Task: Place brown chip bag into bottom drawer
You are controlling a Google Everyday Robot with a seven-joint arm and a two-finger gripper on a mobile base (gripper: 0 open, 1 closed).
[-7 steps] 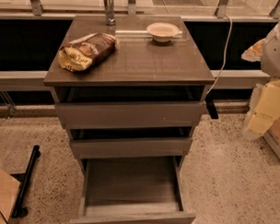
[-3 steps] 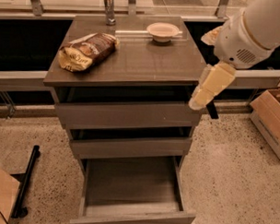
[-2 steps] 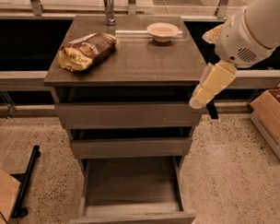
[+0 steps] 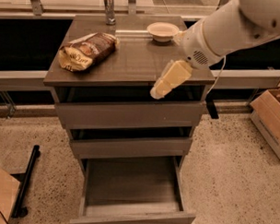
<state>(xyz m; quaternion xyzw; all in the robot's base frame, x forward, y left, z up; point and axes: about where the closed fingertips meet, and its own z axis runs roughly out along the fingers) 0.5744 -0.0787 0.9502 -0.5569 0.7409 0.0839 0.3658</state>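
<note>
Swinging left along the cabinet top (image 4: 132,63), the gripper (image 4: 165,84), clench unclear, approaches the brown chip bag (image 4: 87,50); the bottom drawer (image 4: 131,218) stands open.

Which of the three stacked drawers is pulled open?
The bottom drawer, its tray exposed; the middle drawer and top drawer show only fronts. The tool hovers by the cabinet top's front edge.

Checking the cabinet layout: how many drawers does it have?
3, stacked in one cabinet: top drawer just under its top, middle drawer below, bottom drawer pulled out near the floor. The gripper hangs at the cabinet's front right edge, above the top drawer.
</note>
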